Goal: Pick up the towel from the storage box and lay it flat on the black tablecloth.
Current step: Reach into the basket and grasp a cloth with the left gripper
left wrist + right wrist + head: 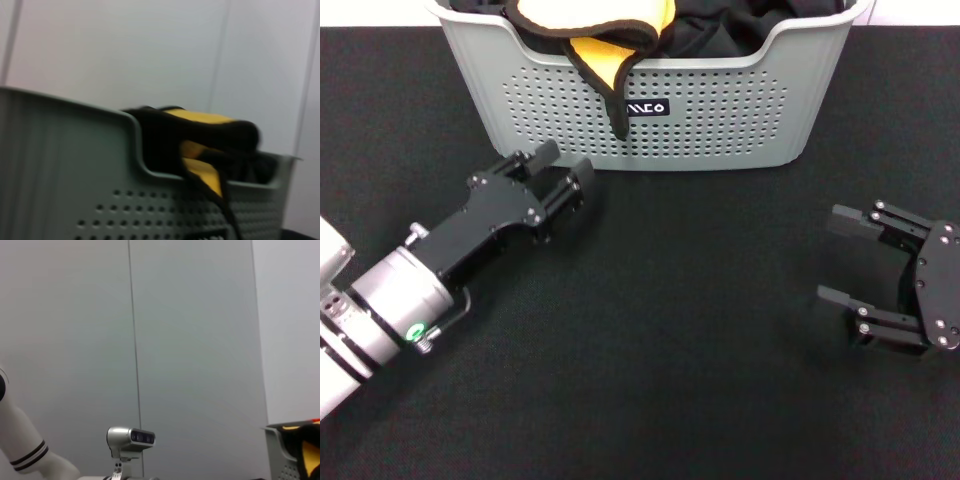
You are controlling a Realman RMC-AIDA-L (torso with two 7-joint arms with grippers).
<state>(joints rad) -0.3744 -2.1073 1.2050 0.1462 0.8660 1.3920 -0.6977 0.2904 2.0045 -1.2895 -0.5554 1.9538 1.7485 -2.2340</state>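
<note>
Draping over the front rim of the storage box (650, 100), yellow-orange face up with black edging, the towel (605, 35) sits at 12 o'clock, bunched among black cloths (740, 25), one corner hanging down the perforated wall beside the label (647, 107). Left hand (563, 172) hovers low at 10 o'clock over the black tablecloth (700, 320) on the table, just short of the box wall, fingers partly open, gripping nothing. Right hand (838, 255) hovers at 3 o'clock, open and empty, well apart from the box.
</note>
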